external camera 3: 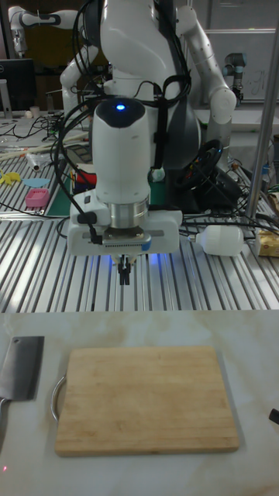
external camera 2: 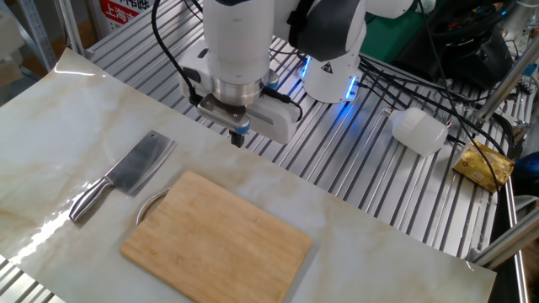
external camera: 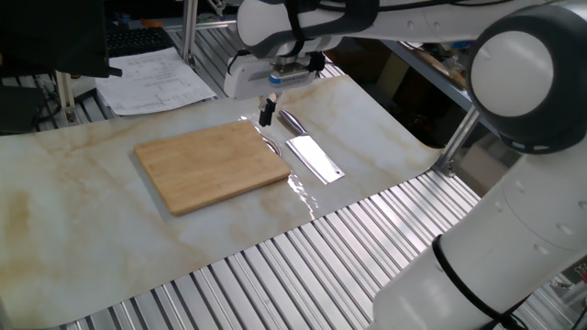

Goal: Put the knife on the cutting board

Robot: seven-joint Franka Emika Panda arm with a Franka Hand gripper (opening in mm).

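Observation:
The cutting board is a light-brown wooden rectangle lying flat on the marbled mat; it also shows in the other views. The knife, a small shiny steel cleaver, lies on the mat beside the board's short edge, apart from it. My gripper hangs above the mat's far edge, behind the board's corner nearest the knife blade. Its fingers are together, shut, with nothing between them.
A thin metal loop handle sticks out of the board toward the knife. Papers lie at the back. A white cylinder and a yellow packet rest on the slatted metal table beside the robot base.

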